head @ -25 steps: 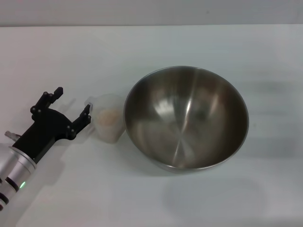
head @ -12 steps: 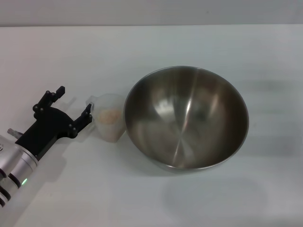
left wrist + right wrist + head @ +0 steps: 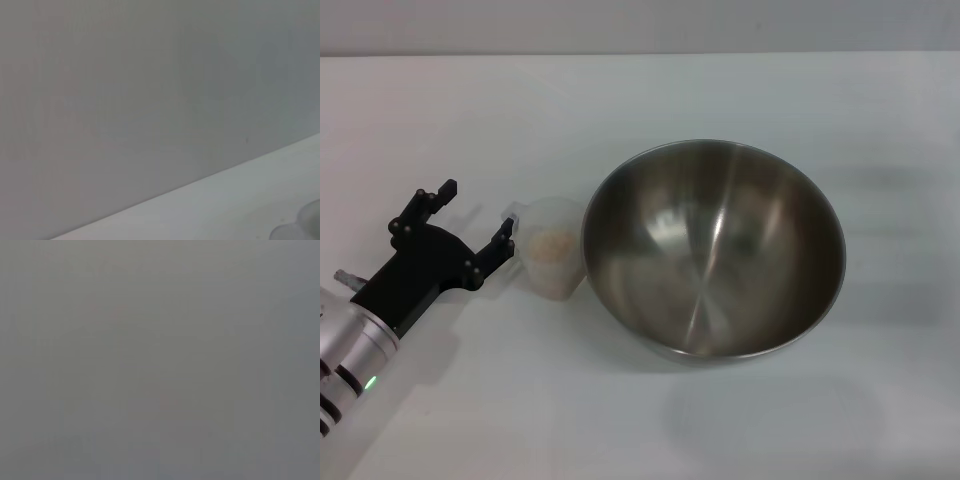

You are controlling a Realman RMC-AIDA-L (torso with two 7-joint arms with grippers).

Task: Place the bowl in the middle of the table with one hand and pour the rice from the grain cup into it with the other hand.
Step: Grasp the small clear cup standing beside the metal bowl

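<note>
Already near the middle of the table [image 3: 440,120], the bowl [image 3: 713,248] sits upright, its deep inside free to take the pour. Just to its left stands the grain cup [image 3: 550,258], rice [image 3: 552,243] showing inside. The left gripper [image 3: 475,215] hovers just left of the cup, fingers spread, seemingly lined up to grasp it. The right gripper is out of view.
</note>
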